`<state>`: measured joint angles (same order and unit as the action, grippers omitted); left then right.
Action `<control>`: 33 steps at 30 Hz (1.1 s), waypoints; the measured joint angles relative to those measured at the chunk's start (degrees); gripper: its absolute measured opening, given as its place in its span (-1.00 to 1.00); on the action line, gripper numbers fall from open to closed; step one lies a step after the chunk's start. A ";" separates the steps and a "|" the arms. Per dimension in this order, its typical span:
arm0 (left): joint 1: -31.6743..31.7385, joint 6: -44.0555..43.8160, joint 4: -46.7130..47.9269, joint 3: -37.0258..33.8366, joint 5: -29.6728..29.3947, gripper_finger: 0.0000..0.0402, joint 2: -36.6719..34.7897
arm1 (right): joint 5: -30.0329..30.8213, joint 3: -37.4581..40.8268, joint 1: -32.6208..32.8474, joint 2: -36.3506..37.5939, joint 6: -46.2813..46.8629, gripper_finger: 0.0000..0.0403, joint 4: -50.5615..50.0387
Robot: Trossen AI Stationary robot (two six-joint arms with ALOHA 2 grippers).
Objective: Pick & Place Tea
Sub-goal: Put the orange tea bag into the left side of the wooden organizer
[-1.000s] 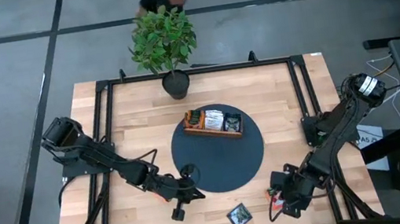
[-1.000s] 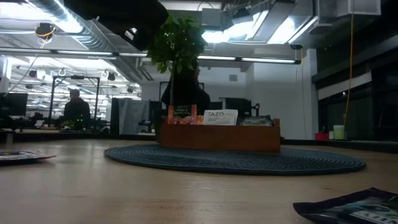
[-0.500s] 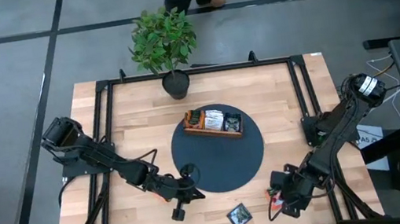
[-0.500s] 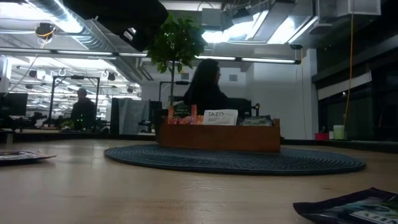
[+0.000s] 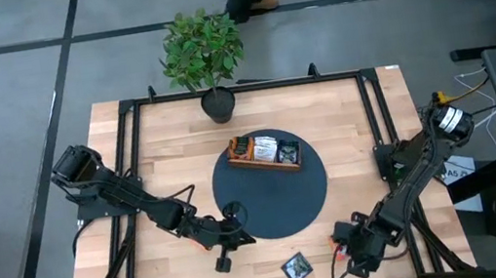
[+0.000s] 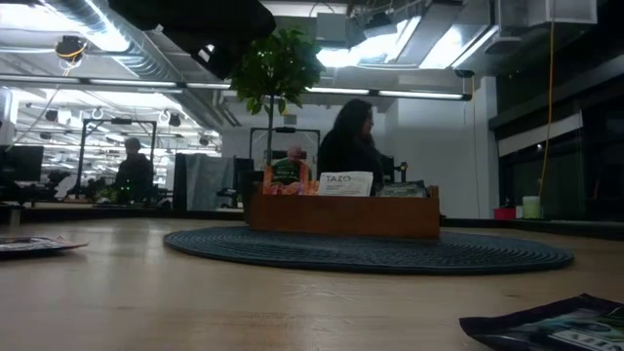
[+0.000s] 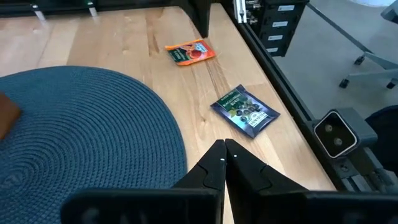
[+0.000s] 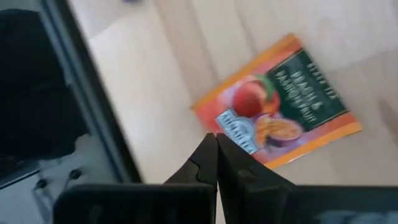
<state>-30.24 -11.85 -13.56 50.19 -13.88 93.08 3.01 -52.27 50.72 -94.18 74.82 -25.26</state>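
Right tool pressed together over glossy orange sachet (flat, square); left tool also pressed together, empty.

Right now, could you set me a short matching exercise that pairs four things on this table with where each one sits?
Things:
1. wooden tray
2. dark sachet
3. orange sachet
4. potted plant

Places:
A. at the table's far edge, off the mat
B. on bare wood at the near edge, just off the mat
C. on the round blue mat
D. right below the shut right end effector

Pairs: 1-C, 2-B, 3-D, 4-A
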 joint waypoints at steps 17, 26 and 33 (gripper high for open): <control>-0.02 0.15 0.00 0.00 -0.18 -0.97 -0.01 | 0.07 -0.31 -0.31 -5.22 -4.00 -0.99 -4.33; -0.02 0.04 -3.32 0.00 -2.45 -0.98 0.24 | 8.09 -0.15 -2.99 -5.32 -20.80 -0.99 -4.68; 2.59 -7.05 -7.00 0.00 -4.49 -0.85 2.62 | 10.26 -0.04 -6.23 -5.46 -34.40 -0.99 -3.45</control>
<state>-27.64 -18.90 -20.56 50.19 -18.37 95.69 13.27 -52.31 44.49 -99.63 40.43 -28.71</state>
